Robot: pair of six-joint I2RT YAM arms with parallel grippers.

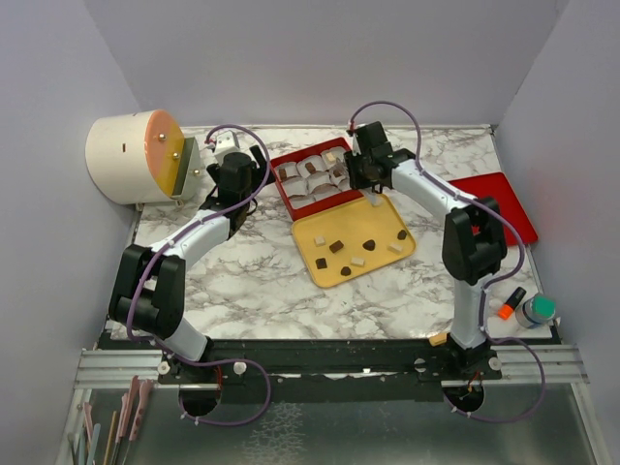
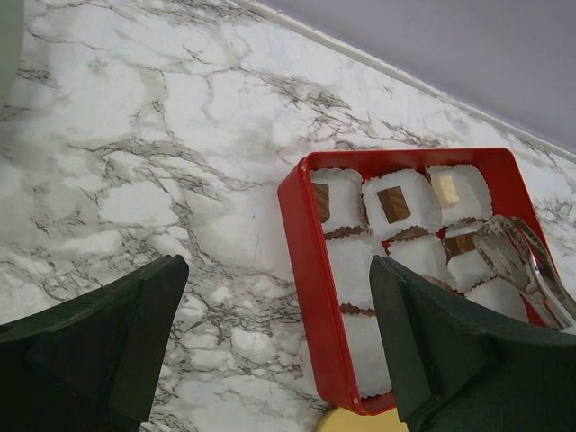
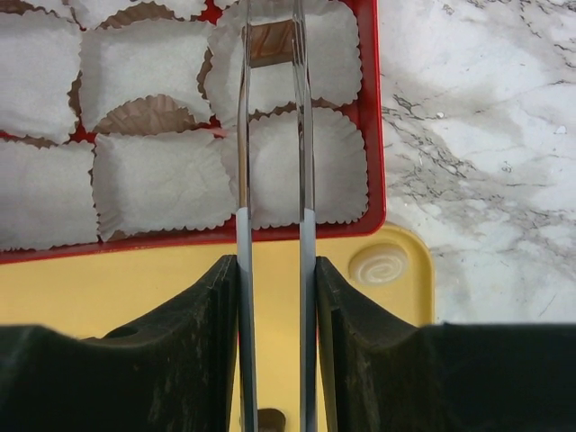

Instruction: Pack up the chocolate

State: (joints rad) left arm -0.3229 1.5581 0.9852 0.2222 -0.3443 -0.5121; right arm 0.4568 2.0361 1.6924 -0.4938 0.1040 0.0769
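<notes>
A red box (image 1: 287,199) holds white paper cups, and some of them hold chocolate (image 2: 393,204). Several more dark and cream pieces (image 1: 336,246) lie on the yellow tray (image 1: 378,262) in front of it. My right gripper (image 1: 356,167) (image 3: 274,270) is shut on metal tongs (image 3: 244,162). The tong tips are apart, and a brown piece (image 3: 270,43) lies in a cup at the box's right end. The tongs also show in the left wrist view (image 2: 526,261). My left gripper (image 1: 250,194) (image 2: 277,265) is open and empty, and hangs over the box's left wall (image 2: 310,288).
A white drum with an orange lid (image 1: 131,155) lies at the back left. A red lid (image 1: 499,205) lies at the right edge. An orange marker (image 1: 511,304) and a green-capped jar (image 1: 536,310) stand at the front right. A cream swirl piece (image 3: 378,264) sits in the tray's corner.
</notes>
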